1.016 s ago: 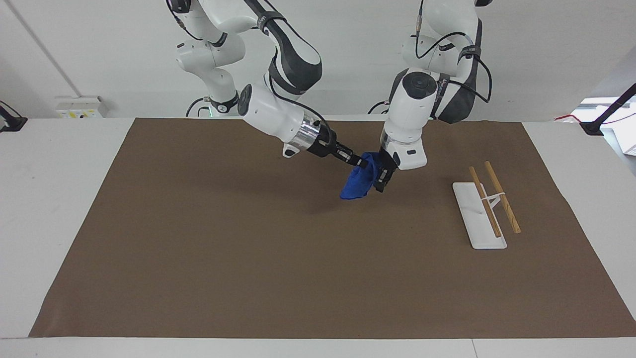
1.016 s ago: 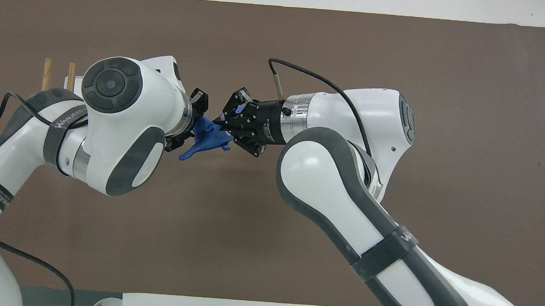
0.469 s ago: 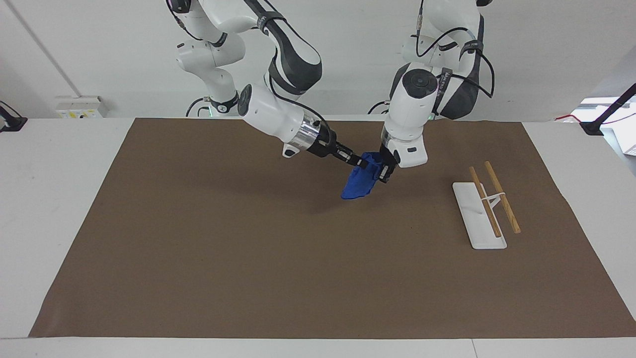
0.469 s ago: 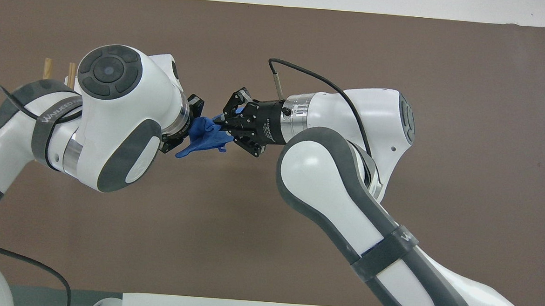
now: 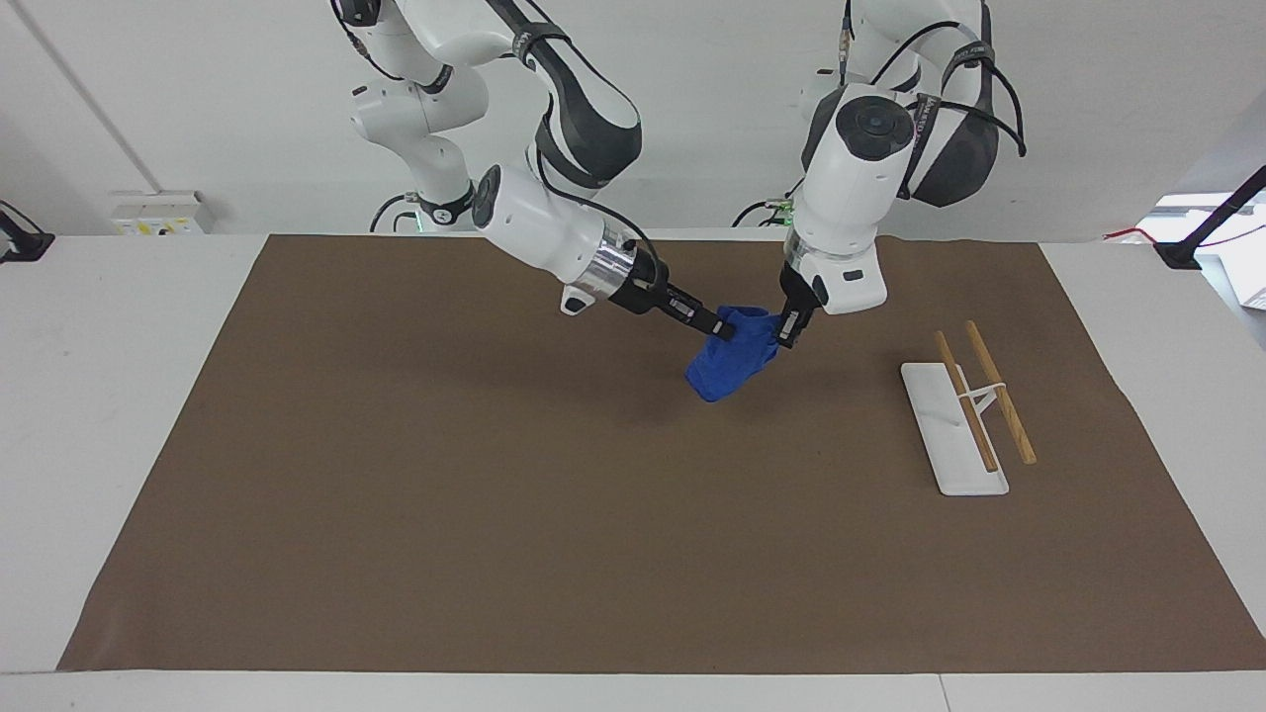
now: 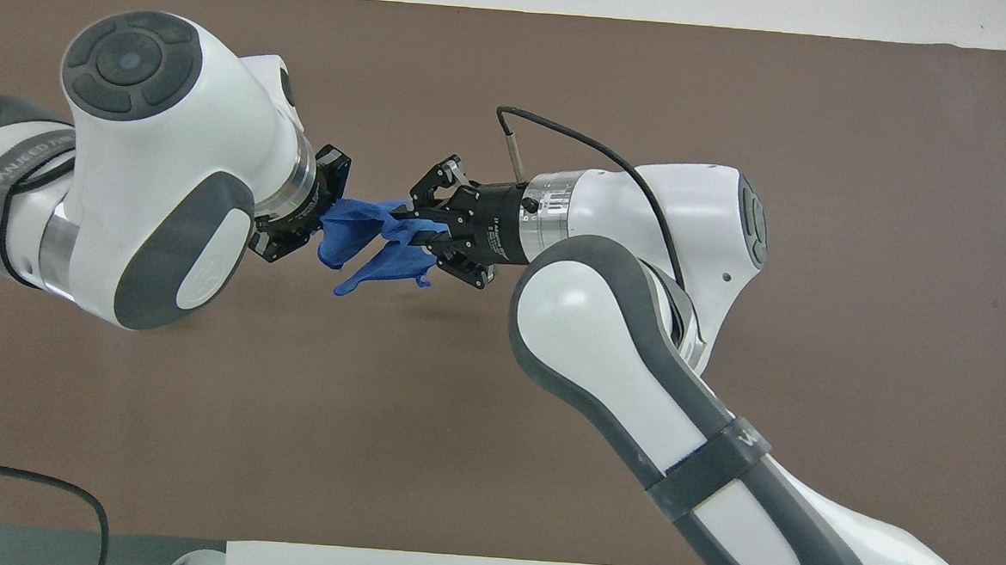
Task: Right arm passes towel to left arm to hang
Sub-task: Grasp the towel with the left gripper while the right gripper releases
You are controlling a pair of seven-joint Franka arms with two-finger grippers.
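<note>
My left arm (image 5: 856, 168) has drawn up and toward its own end of the table since a second ago, and the towel (image 5: 734, 358) now stretches between my 2 grippers where it then hung bunched.

Reading the facing view from its left: my right arm (image 5: 539, 222), the one with the silver wrist band, slants down over the brown mat (image 5: 396, 494), and my right gripper (image 5: 725, 329) touches the blue cloth at its upper edge. I cannot tell from either view whether those fingertips still pinch it or have parted. Next comes the towel, up in the air over the middle of the mat, sagging into a rounded fold below both grippers (its shadow lies on the mat under it). Then my left gripper (image 5: 787, 336), clamped tight on the towel's other upper corner. Toward the left arm's end of the table stands the white rack (image 5: 951, 435) with 2 wooden rods (image 5: 999, 391).

The overhead view hides that rack under my left arm, but it shows what the facing view does not: the cloth pulled out in a band from my left gripper (image 6: 321, 221) to my right gripper (image 6: 403, 223), with a loose flap drooping beneath.
</note>
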